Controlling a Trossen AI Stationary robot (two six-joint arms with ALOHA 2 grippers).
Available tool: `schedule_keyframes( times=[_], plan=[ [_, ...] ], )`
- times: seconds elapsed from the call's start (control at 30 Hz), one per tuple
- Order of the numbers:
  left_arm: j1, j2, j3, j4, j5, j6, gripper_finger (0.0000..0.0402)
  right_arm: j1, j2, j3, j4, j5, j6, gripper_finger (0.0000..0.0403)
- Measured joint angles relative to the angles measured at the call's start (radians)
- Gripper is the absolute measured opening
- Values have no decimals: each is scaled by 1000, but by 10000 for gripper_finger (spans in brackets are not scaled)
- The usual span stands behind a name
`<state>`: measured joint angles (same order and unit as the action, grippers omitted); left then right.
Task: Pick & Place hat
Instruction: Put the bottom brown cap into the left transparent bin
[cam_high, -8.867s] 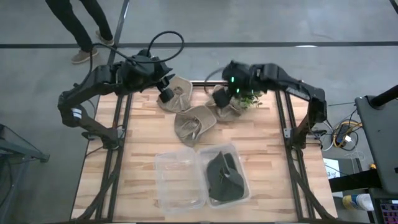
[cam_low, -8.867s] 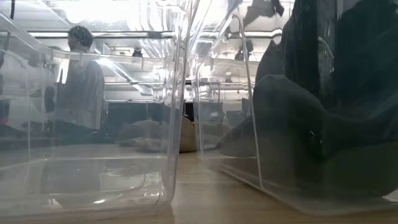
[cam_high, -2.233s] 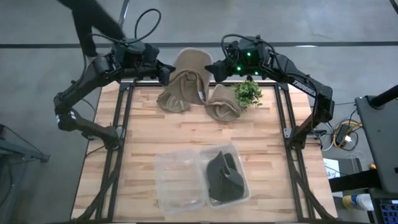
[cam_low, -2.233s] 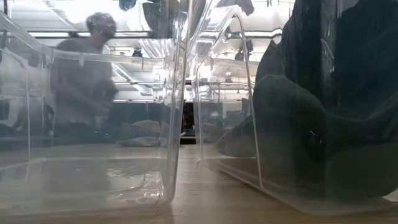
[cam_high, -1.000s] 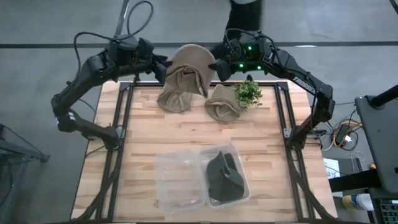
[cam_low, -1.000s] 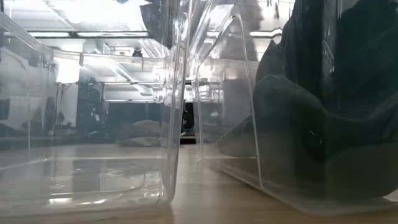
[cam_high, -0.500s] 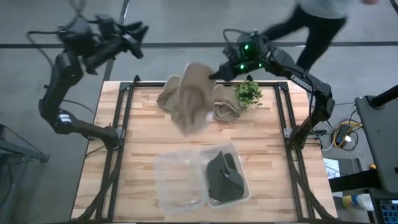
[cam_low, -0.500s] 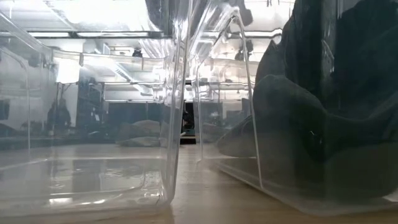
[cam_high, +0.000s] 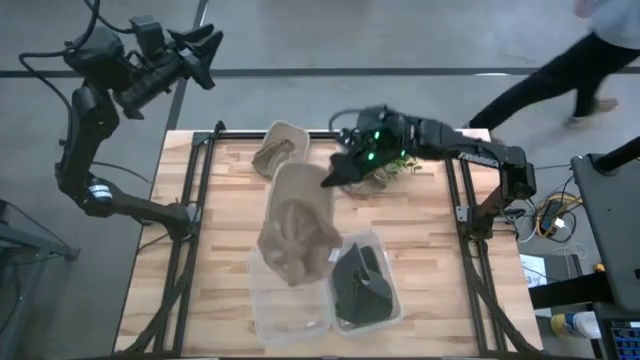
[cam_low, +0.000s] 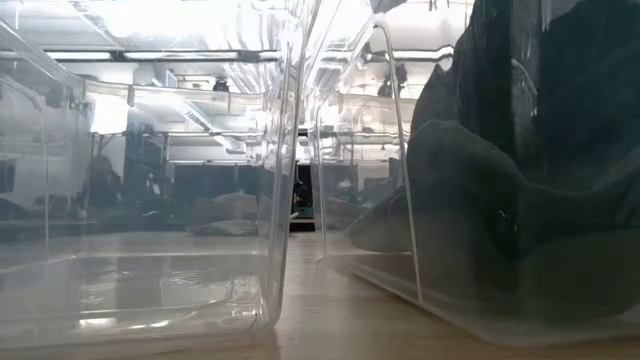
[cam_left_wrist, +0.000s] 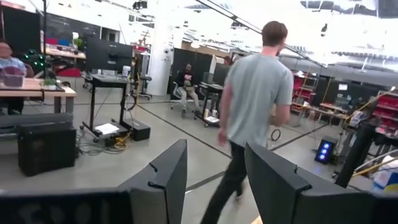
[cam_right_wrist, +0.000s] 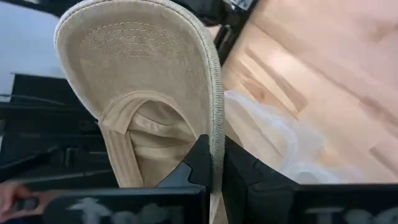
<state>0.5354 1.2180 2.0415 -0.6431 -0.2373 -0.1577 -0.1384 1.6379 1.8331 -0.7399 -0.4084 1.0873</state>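
Observation:
A tan hat hangs from my right gripper, which is shut on it above the middle of the table. The hat's lower end is over the empty clear left bin. In the right wrist view the hat's brim fills the picture above the gripper. A second tan hat lies on the table by the far edge. A dark hat fills the right bin. My left gripper is raised beyond the table's far left corner, open and holding nothing. My right gripper pinches the edge of the tan hat's brim between its two fingers, coming from the table's right and far side, slanting down. The hat hangs below and in front of the fingers, lifted clear of the table, over the left bin.
A small green plant stands at the far right by the right arm. The two clear bins sit side by side near the front edge; the low view looks through the left bin's wall. A person walks past beyond the far right corner.
My right gripper has carried the tan hat from the table's far edge toward the near edge; the hat now hangs over the left bin. My left arm has drawn back from the hat and swung up beyond the far left corner.

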Motion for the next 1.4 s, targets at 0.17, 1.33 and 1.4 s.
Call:
schedule_keyframes(
  times=[0.17,1.33,1.4],
  plan=[
    [0,3,0,0,4,34,154,108,0,-94,100,57,116,11],
    [-1,7,-2,6,12,131,154,285,350,65,-16,232,77,13],
    [-1,8,-2,6,12,131,154,283,405,178,-113,247,32,13]
  ],
)
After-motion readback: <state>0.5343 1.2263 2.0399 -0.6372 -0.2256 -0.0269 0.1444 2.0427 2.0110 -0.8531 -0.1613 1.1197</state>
